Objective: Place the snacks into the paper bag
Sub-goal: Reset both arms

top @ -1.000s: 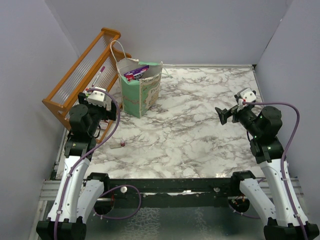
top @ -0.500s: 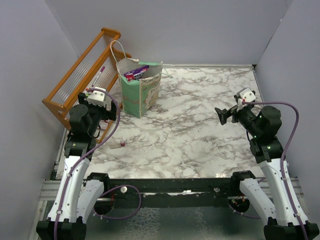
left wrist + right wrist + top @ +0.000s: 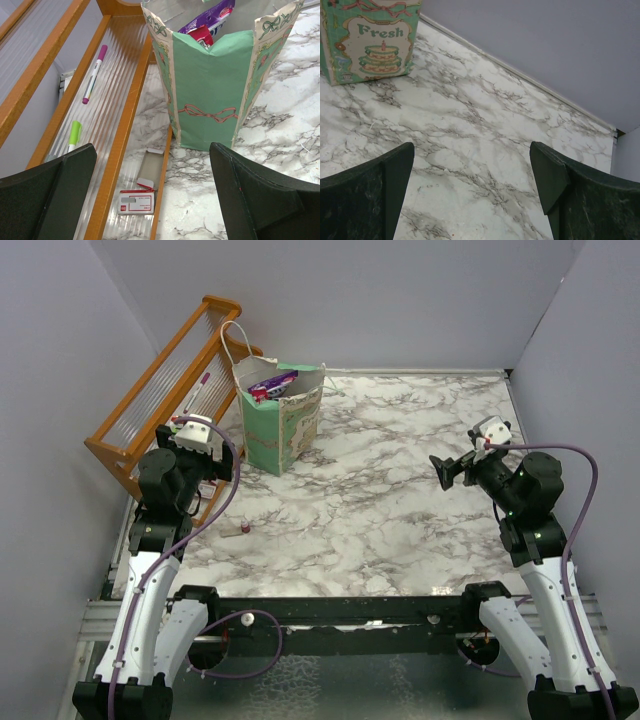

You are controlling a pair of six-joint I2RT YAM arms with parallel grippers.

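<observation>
- Bag status: paper bag [image 3: 283, 415] stands upright at 11 o'clock on the marble table [image 3: 400, 490], mouth open, just beside the orange wooden rack [image 3: 160, 390].
- Snacks [image 3: 272, 385] sit inside the bag. A purple packet [image 3: 210, 17] and a red packet [image 3: 202, 35] poke above the rim in the left wrist view. Print on both is too cropped to read.
- Bag lettering: the cream side panel reads "Fresh" [image 3: 382, 32] over a drawn layer cake. The mint panel facing the left wrist camera shows only a red ribbon bow.
- Left gripper [image 3: 152, 165]: fingers spread wide, nothing between them, hovering over the rack edge with the bag at its 1 o'clock.
- Right gripper [image 3: 471, 155]: fingers spread wide, holding nothing, at 3 o'clock on the table, well apart from the bag, which sits at its 11 o'clock.
- Rack contents: purple-capped marker [image 3: 94, 75], green-capped marker [image 3: 74, 135], and a small card with a red label [image 3: 137, 202]; the card's text is too small to read.
- Small red-capped tube [image 3: 243, 528] lies on the marble at 8 o'clock, near the left arm.
</observation>
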